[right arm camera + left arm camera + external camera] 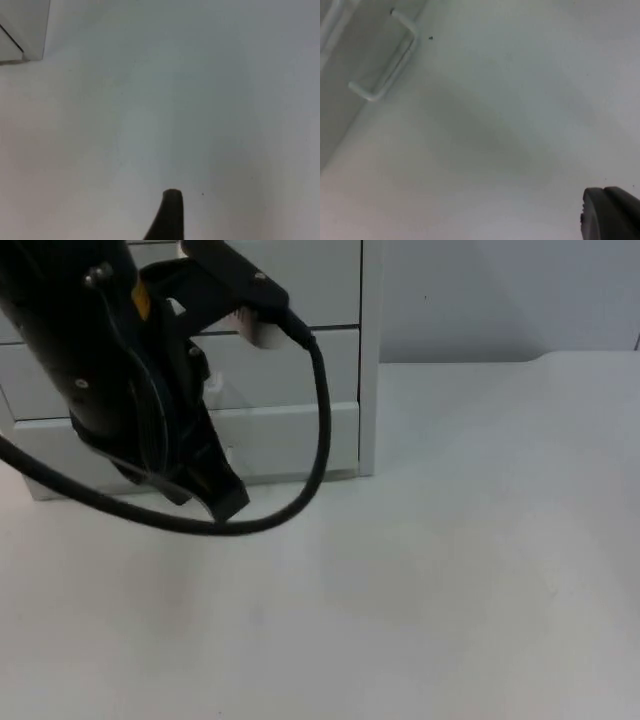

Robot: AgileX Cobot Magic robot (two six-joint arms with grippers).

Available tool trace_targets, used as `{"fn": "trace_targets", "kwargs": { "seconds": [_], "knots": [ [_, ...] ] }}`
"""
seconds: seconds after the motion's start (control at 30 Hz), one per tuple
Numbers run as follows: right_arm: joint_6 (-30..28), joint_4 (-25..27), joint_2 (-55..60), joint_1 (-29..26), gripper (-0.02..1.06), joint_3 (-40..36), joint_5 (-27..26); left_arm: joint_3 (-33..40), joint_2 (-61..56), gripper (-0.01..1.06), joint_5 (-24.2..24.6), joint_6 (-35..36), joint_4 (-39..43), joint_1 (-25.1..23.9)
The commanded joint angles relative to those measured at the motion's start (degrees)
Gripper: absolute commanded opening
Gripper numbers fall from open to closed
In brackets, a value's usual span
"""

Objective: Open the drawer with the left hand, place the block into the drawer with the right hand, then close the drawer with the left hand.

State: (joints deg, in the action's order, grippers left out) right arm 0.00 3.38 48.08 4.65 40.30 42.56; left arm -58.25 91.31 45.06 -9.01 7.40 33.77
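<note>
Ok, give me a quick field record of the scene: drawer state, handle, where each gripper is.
drawer unit: white drawer unit at the table's back left
bottom drawer: looks shut
handle: white bar handle, nothing gripping it
left gripper: left gripper low in front of the bottom drawer
right gripper: right gripper above bare table, waiting

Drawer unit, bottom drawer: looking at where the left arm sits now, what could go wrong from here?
The left gripper hangs low in front of the white drawer unit, whose bottom drawer looks shut; its handle lies off to one side, so a straight approach may miss it. The arm's bulk hides that handle from the top view. No block can be seen for the right gripper.
</note>
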Motion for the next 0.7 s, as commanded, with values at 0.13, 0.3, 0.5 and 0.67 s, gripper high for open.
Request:
{"fn": "trace_targets", "kwargs": {
  "seconds": [0.13, 0.3, 0.5, 0.67],
  "knots": [
    [-0.9, -0.3, -0.3, 0.0, 0.73, 0.0, -0.4, -0.2, -1.6, 0.0, 3.0, -5.0, -10.2, -8.9],
    [-0.9, -0.3, -0.3, 0.0, 0.73, 0.0, -0.4, 3.7, -5.5, 0.0, 1.1, -6.0, -14.1, -15.4],
    [-0.9, -0.3, -0.3, 0.0, 0.73, 0.0, -0.4, 13.6, -15.1, 0.0, -1.8, -5.2, -17.0, -26.0],
    [-0.9, -0.3, -0.3, 0.0, 0.73, 0.0, -0.8, 17.6, -25.1, 0.0, -1.9, -5.2, -20.4, -36.4]
  ]
}}
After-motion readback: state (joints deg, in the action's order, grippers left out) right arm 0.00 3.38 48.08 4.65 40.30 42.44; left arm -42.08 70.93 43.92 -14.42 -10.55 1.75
